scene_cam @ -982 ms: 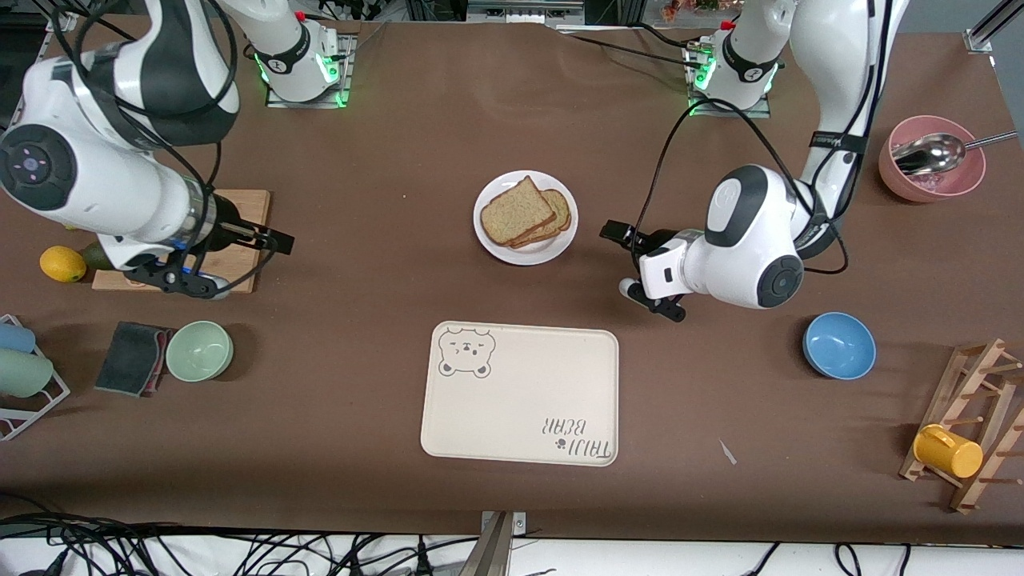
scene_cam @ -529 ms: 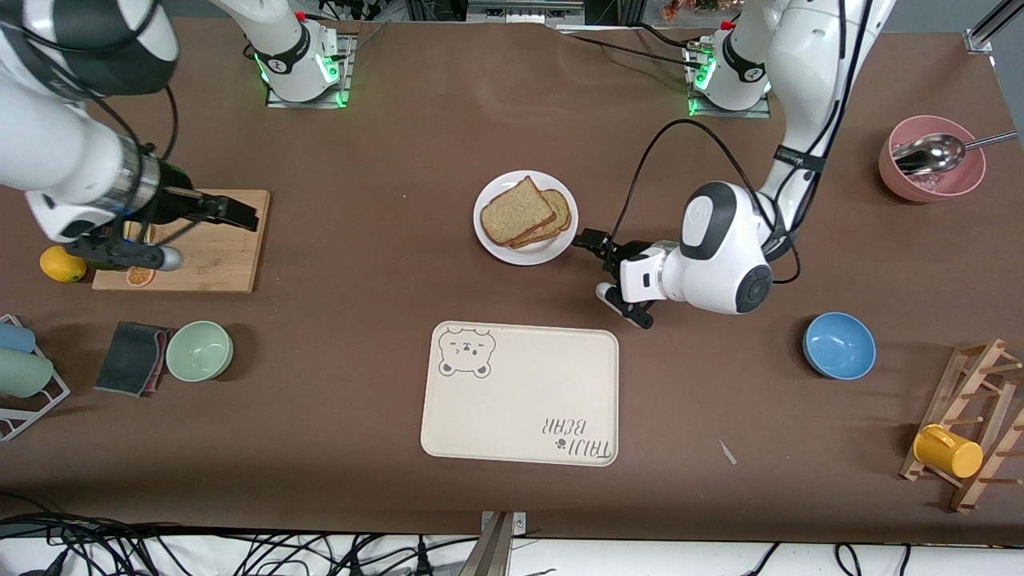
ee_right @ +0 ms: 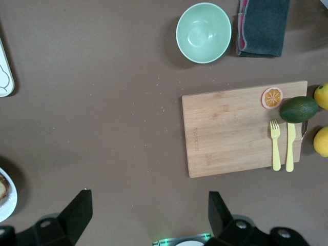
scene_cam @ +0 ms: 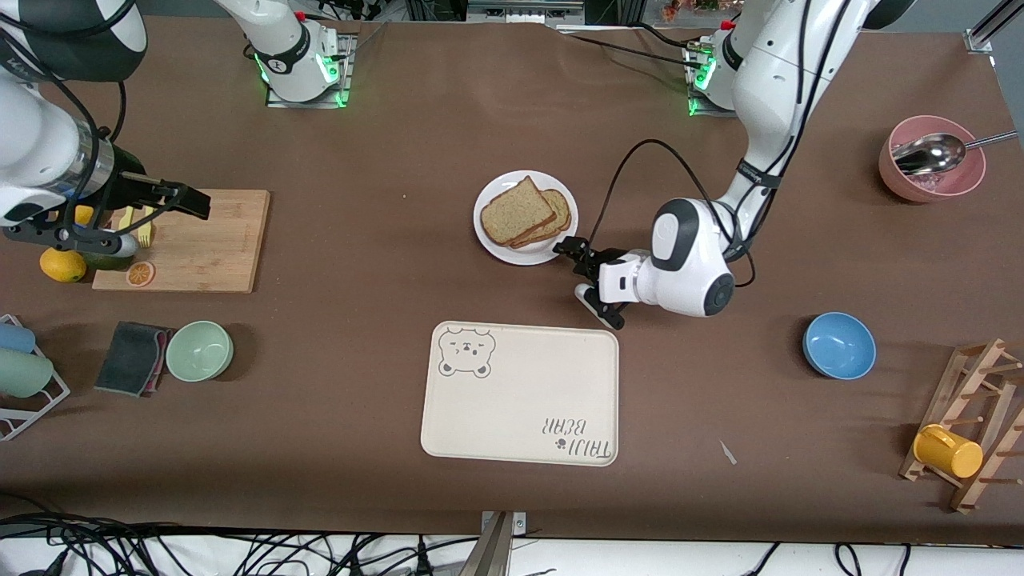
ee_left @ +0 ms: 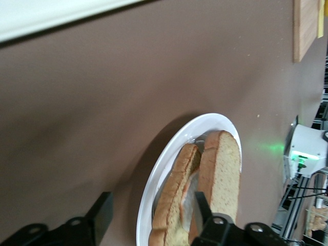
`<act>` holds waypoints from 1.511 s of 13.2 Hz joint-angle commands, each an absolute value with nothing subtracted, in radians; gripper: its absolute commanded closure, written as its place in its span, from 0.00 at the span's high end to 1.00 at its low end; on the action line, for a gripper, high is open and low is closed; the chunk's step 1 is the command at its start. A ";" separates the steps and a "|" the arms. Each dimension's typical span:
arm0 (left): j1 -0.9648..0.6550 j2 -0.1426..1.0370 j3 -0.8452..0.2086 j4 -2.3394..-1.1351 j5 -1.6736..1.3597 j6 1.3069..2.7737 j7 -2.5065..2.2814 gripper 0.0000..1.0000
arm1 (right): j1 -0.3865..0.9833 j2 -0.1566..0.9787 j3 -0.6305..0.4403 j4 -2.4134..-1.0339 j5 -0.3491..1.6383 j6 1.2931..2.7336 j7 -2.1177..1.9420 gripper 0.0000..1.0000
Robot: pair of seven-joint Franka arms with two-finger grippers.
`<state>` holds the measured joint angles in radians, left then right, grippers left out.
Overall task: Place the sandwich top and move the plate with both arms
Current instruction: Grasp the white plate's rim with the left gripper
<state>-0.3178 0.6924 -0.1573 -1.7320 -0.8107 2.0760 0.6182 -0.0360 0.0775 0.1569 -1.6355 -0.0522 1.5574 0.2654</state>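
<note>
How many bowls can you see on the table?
3. A green bowl sits beside the dark cloth at the right arm's end. A blue bowl and a pink bowl holding a spoon sit at the left arm's end.

The sandwich top, a speckled tan-brown bread slice with a darker crust, is laid flat on another slice, shifted a little so the lower slice peeks out; both are carried by the plate, small, round and white; the plate is set flat on the brown surface.
</note>
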 commanded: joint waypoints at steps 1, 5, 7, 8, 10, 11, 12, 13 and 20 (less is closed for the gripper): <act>-0.333 0.695 -0.150 -1.753 -0.861 2.108 0.721 0.53 | -0.077 -0.031 0.179 -1.779 -0.054 1.629 0.241 1.00; -0.350 0.699 -0.152 -1.789 -0.861 2.134 0.739 0.49 | -0.138 -0.002 0.189 -1.740 0.056 1.614 0.236 1.00; -0.365 0.699 -0.153 -1.807 -0.862 2.166 0.739 0.49 | -0.138 -0.005 0.189 -1.738 0.051 1.614 0.229 1.00; -0.368 0.698 -0.155 -1.813 -0.867 2.171 0.739 0.49 | -0.137 -0.002 0.187 -1.729 0.045 1.617 0.204 1.00; -0.388 0.696 -0.155 -1.815 -0.899 2.180 0.739 0.46 | -0.133 0.002 0.189 -1.727 0.032 1.623 0.202 1.00; -0.397 0.696 -0.155 -1.824 -0.899 2.203 0.739 0.41 | -0.133 0.003 0.189 -1.729 0.016 1.624 0.202 1.00; -0.406 0.698 -0.161 -1.828 -0.900 2.213 0.747 0.35 | -0.129 0.003 0.189 -1.730 0.011 1.626 0.207 1.00; -0.407 0.698 -0.161 -1.829 -0.900 2.218 0.762 0.32 | -0.127 0.002 0.189 -1.736 0.012 1.626 0.212 1.00; -0.396 0.698 -0.161 -1.830 -0.900 2.214 0.825 0.00 | -0.129 -0.003 0.190 -1.730 0.023 1.626 0.196 1.00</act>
<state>-0.4010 0.7021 -0.1639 -1.8113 -0.8671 2.1939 0.7710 -0.1158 0.0063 0.1759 -1.7361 0.0238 1.6261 0.2161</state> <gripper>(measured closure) 0.912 0.000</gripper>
